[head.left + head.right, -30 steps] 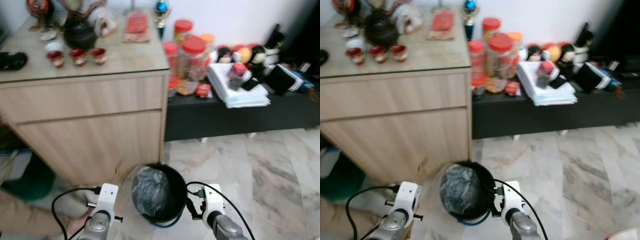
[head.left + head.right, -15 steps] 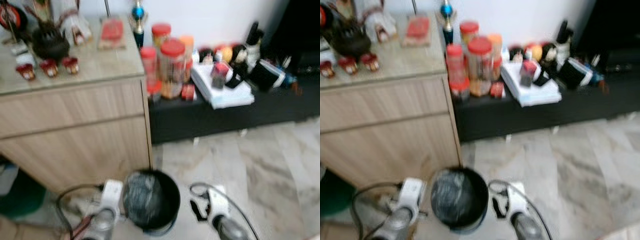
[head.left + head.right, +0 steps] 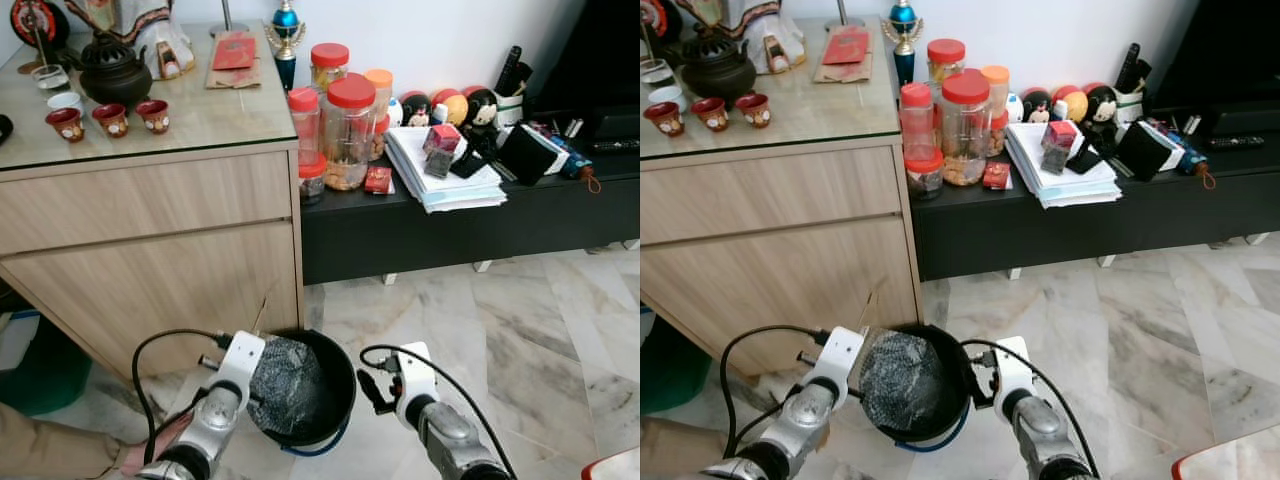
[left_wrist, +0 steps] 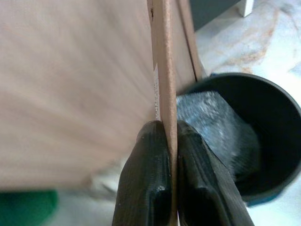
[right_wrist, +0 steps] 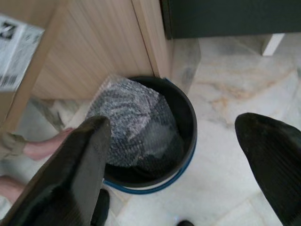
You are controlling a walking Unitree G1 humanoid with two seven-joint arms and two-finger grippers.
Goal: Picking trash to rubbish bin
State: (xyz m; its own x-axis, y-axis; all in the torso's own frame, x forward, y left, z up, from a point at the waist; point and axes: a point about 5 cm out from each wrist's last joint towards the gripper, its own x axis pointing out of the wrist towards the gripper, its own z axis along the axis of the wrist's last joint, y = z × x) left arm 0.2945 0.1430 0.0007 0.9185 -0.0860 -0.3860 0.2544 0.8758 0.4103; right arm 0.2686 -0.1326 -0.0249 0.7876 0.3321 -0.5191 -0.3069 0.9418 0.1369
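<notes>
Swung closer to black bin [image 3: 350, 385], left end effector [image 4: 168, 128] pinching cardboard sheet [image 4: 162, 70], right end effector [image 5: 171, 126] spread; risks jamming sheet on bubble wrap [image 3: 285, 370], tipping bin.

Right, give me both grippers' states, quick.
Left gripper: shut on a thin cardboard sheet beside the bin.
Right gripper: open, holding nothing, to the right of the bin.
</notes>
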